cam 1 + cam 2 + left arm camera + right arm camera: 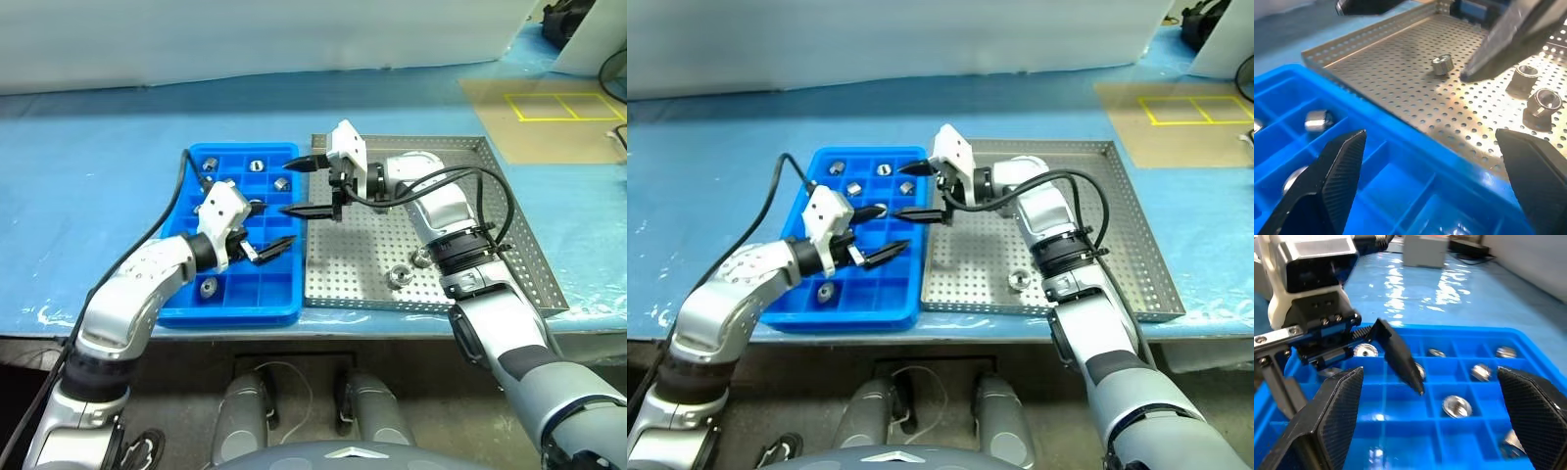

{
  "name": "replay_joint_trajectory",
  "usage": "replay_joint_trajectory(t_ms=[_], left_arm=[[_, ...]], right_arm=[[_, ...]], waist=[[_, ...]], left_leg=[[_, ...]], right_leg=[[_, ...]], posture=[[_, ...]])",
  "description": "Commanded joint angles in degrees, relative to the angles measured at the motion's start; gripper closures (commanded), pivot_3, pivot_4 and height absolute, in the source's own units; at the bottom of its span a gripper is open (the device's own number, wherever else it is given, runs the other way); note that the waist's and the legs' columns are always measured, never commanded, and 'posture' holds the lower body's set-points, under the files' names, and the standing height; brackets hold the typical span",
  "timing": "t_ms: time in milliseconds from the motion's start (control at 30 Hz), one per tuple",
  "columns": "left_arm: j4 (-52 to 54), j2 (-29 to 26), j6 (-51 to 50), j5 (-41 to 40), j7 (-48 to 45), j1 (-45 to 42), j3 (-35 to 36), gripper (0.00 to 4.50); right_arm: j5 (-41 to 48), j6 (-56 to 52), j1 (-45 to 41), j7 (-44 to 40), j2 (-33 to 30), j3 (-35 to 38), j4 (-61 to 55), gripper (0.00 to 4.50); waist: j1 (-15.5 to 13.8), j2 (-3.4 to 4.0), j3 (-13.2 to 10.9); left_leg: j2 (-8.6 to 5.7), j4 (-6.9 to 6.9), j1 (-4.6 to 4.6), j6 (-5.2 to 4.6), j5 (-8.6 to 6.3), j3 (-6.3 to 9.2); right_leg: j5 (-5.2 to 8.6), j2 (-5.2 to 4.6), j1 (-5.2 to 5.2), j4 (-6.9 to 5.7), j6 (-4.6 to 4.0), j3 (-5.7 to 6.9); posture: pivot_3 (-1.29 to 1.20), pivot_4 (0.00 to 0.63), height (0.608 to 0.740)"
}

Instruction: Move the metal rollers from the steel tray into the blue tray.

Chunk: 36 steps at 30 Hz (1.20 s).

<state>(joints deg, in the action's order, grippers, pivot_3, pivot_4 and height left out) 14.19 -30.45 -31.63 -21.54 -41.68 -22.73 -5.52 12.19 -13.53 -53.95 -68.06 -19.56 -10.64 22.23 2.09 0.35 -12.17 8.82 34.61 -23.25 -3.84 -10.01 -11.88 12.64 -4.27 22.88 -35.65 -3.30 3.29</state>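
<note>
Your metal rollers [399, 276] are split between the two trays: two small shiny cylinders sit close together near the front edge of the steel tray [529, 257], partly tucked beside your right forearm, and the left wrist view picks out a third lying alone on the perforated floor farther in. Several more already rest in separate compartments of the blue tray [245, 311], which sits touching the steel tray's left side on a blue-covered table [88, 166]. Your left gripper [272, 229] hangs over the blue tray's right half, pointing toward the steel tray, its two black fingers spread wide with nothing between them. Your right gripper [308, 186] reaches leftward across the seam where the trays meet, its fingers also spread wide and empty, tips just above the blue tray's right edge.
</note>
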Motion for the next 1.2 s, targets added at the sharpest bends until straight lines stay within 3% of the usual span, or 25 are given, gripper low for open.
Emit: replay_joint_trajectory(t_ms=[33, 267, 400, 667, 933, 1200], left_arm=[[-8.5, 0.9, 6.0, 2.7, -3.8, -4.3, -2.1, 0.03], [-39.0, 7.2, 22.0, 10.7, -4.4, -20.9, -3.2, 0.03], [-49.5, 10.8, 27.2, 12.4, -7.3, -27.7, -3.6, 0.03], [-64.0, 16.7, 33.4, 16.2, -7.7, -35.2, -3.5, 0.03], [-67.5, 16.1, 35.0, 19.0, -9.4, -33.7, -3.3, 0.03], [-78.0, 18.0, 36.4, 21.9, 6.3, -37.2, -0.3, 0.03]], right_arm=[[0.7, -2.1, 2.7, 2.7, -2.5, 2.7, -6.0, 0.00], [2.4, -10.2, 12.3, 9.8, -5.9, 5.7, -20.3, 0.00], [3.0, -12.7, 14.9, 12.8, -6.3, 6.3, -24.6, 0.00], [4.2, -15.7, 18.2, 16.1, -7.2, 7.2, -29.6, 0.00], [4.9, -16.2, 18.2, 17.3, -8.4, 6.9, -30.1, 0.00], [4.4, -15.3, 17.2, 17.5, -8.2, 6.1, -28.8, 0.00]], waist=[[1.0, -0.03, 0.0], [5.2, -0.05, 0.0], [8.4, -0.07, 0.0], [14.5, -0.08, 0.0], [18.5, -0.08, 0.0], [19.6, -0.08, 0.0]], left_leg=[[0.00, 0.00, -0.03, -0.04, -0.01, -0.01], [0.01, 0.17, -0.30, -0.36, -0.03, 0.00], [-0.01, 0.45, -0.47, -0.63, -0.19, 0.03], [-0.08, 0.58, -0.99, -1.10, -0.46, 0.10], [-0.06, 0.70, -1.19, -1.13, -0.48, 0.29], [-0.06, 0.94, -1.47, -1.17, -0.49, 0.52]], right_leg=[[0.00, 0.00, 0.01, 0.03, 0.00, -0.01], [-0.01, 0.06, 0.16, 0.12, 0.02, -0.03], [-0.01, 0.05, 0.14, 0.19, 0.03, -0.02], [-0.22, 0.01, 0.15, 0.90, 0.36, 0.17], [-0.24, -0.01, 0.14, 0.96, 0.41, 0.56], [-0.26, -0.05, 0.10, 0.98, 0.45, 0.87]], posture=[[-0.60, 0.150, 0.740], [-0.75, 0.150, 0.740], [-0.81, 0.150, 0.740], [-0.85, 0.150, 0.740], [-0.84, 0.150, 0.740], [-0.83, 0.150, 0.740]])
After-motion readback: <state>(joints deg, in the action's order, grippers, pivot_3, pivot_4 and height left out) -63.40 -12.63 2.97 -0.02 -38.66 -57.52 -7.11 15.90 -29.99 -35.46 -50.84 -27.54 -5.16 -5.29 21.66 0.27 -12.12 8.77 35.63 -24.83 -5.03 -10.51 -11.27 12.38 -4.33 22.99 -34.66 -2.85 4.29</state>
